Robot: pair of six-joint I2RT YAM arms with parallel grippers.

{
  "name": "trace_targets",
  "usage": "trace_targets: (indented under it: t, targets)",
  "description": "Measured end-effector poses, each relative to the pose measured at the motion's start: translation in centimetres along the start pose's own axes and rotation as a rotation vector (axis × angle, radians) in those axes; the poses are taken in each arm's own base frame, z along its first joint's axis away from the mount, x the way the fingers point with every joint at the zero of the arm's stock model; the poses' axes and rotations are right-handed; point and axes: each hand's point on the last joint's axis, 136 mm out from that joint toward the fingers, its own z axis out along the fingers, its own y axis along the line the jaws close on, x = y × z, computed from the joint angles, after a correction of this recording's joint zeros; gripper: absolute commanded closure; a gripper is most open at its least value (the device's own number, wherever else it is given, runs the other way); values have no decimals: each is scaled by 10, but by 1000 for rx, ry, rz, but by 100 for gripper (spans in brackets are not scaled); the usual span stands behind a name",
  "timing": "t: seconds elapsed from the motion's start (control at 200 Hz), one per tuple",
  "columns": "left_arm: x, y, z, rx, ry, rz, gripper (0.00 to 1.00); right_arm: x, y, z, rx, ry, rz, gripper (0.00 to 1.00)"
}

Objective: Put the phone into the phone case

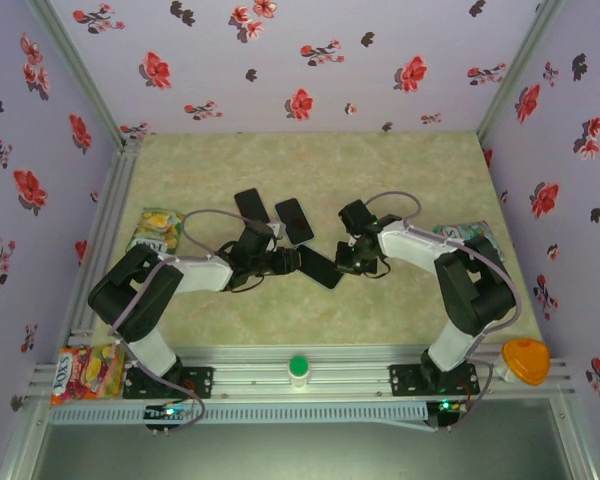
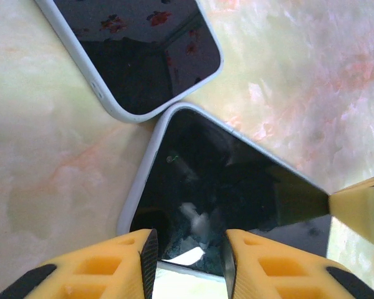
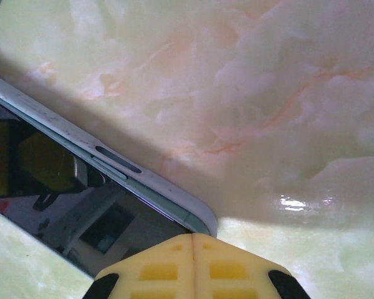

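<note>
Item: phone (image 1: 320, 266), dark, flat on the tabletop (image 1: 400, 170) between the arms, long axis diagonal. Left gripper (image 2: 190, 249): jaws partly open over the phone's near end, no grip evident. Right gripper (image 3: 193, 240): jaws shut, empty, tip at the opposite corner. Second pale-rimmed phone (image 2: 143, 50) lies just beyond, corner to corner; left arm nearer
</note>
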Motion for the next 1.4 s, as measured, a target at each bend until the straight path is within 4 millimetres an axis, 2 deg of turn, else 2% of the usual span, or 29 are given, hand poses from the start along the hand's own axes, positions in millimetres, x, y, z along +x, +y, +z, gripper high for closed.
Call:
trace_targets:
  t: [0.305,0.495,0.72,0.775,0.84,0.9,0.91,0.93,0.935,0.985,1.02,1.04,1.07,1.145,1.24,1.32,1.4]
  targets:
    - [1,1,2,-3,3,-1,64,1,-1,5,-5,16,6,100]
    - [0,1,4,0,0,0,64,0,2,1,-24,-7,10,100]
    - [-3,1,5,1,-20,0,65,4,2,-4,-47,-42,26,87]
    - [-4,2,4,-6,-27,1,65,6,2,-9,-45,-52,19,78]
    - [-6,2,-1,-17,-37,2,65,3,5,-23,-56,-90,2,54]
    - [-11,0,-7,-24,-54,7,62,-4,10,-43,-81,-160,-31,38]
    - [-12,-1,-9,-25,-56,7,60,-6,11,-46,-83,-169,-33,30]
    - [-14,-2,-12,-28,-65,9,57,-9,12,-54,-92,-197,-50,6]
    - [-15,-2,-12,-29,-66,11,56,-10,12,-57,-94,-208,-46,3]
    - [-22,-5,-22,-42,-88,17,48,-20,13,-76,-110,-279,-71,1]
    - [-27,-7,-28,-49,-105,26,25,-27,11,-90,-117,-332,-79,1]
    - [-31,-9,-32,-55,-116,41,18,-32,8,-98,-117,-365,-84,1]
    - [-38,-12,-38,-65,-135,46,14,-39,4,-109,-118,-408,-84,1]
    - [-55,-17,-53,-93,-182,67,10,-58,-10,-136,-107,-517,-79,1]
    - [-73,-18,-72,-149,-241,97,5,-77,-34,-159,-62,-645,-73,1]
    - [-83,-8,-88,-219,-275,109,1,-88,-63,-164,4,-720,-53,1]
    - [-95,18,-106,-316,-309,98,0,-97,-100,-155,78,-763,-6,1]
